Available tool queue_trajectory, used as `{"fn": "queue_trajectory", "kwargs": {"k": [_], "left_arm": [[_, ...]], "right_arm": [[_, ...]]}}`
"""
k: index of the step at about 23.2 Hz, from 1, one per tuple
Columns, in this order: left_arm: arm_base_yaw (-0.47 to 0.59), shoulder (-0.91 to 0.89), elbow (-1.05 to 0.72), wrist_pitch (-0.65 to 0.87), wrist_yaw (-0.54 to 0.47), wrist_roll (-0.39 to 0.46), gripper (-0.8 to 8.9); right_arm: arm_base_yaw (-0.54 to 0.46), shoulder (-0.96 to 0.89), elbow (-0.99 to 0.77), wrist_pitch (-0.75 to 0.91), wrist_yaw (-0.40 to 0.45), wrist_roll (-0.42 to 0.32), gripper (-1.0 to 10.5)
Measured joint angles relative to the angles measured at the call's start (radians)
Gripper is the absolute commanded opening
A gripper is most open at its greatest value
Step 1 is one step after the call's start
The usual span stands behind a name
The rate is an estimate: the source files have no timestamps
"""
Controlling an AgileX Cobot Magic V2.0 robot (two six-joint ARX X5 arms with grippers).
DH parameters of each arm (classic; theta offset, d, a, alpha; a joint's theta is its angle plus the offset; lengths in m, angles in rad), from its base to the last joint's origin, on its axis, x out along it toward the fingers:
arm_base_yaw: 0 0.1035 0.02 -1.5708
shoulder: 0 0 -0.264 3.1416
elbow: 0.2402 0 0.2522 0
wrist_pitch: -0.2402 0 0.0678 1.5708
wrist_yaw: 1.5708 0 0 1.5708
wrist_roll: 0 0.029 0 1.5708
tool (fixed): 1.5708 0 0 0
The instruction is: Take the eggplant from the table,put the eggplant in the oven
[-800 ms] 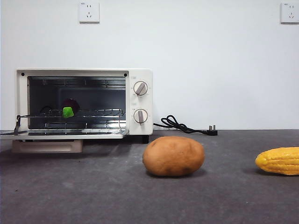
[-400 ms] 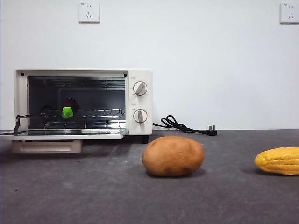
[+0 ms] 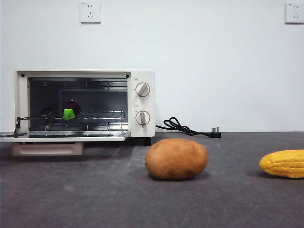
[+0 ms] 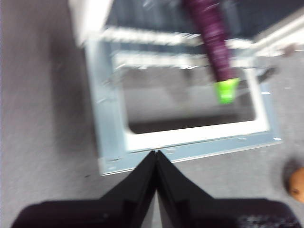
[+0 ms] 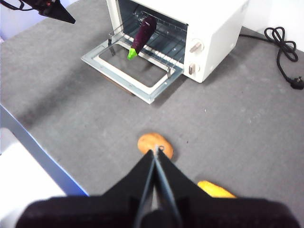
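The dark purple eggplant [image 3: 70, 110] lies on the wire rack inside the cream-white oven [image 3: 142, 76], its green stem cap pointing out over the lowered glass door [image 3: 66, 136]. The left wrist view shows the eggplant [image 4: 213, 42] on the rack above the open door. My left gripper [image 4: 156, 153] is shut and holds nothing; it hangs over the table just outside the door's front edge. High above the table, my right gripper [image 5: 156, 149] is also shut and holds nothing. From there I see the eggplant [image 5: 141, 34], the oven [image 5: 209, 23] and the other arm's tip [image 5: 52, 9].
A round brown potato [image 3: 176, 158] sits mid-table, and a yellow corn cob [image 3: 284, 163] lies at the right edge. A black power cord with plug [image 3: 187, 128] trails to the right of the oven along the wall. The dark grey table [image 3: 95, 199] spans the foreground.
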Motion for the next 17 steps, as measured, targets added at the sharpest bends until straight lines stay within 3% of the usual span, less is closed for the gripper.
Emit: {"fn": "queue_trajectory", "kwargs": {"k": [5,9,13,17], "left_arm": [[0.067,0.117,0.0,0.034,0.009,0.032,-0.06],[0.125,0.205,0.0,0.048,0.075,0.043,-0.06],[0.135,0.27,0.0,0.095,0.169,0.047,-0.06],[0.135,0.352,0.0,0.113,0.184,0.047,-0.06]], "right_arm": [[0.0,-0.087,-0.078,0.0,0.001,0.024,-0.1],[0.0,-0.129,-0.083,0.0,0.001,0.074,-0.1],[0.0,-0.149,-0.083,0.0,0.001,0.127,-0.1],[0.0,-0.149,-0.083,0.0,0.0,0.166,-0.1]]}}
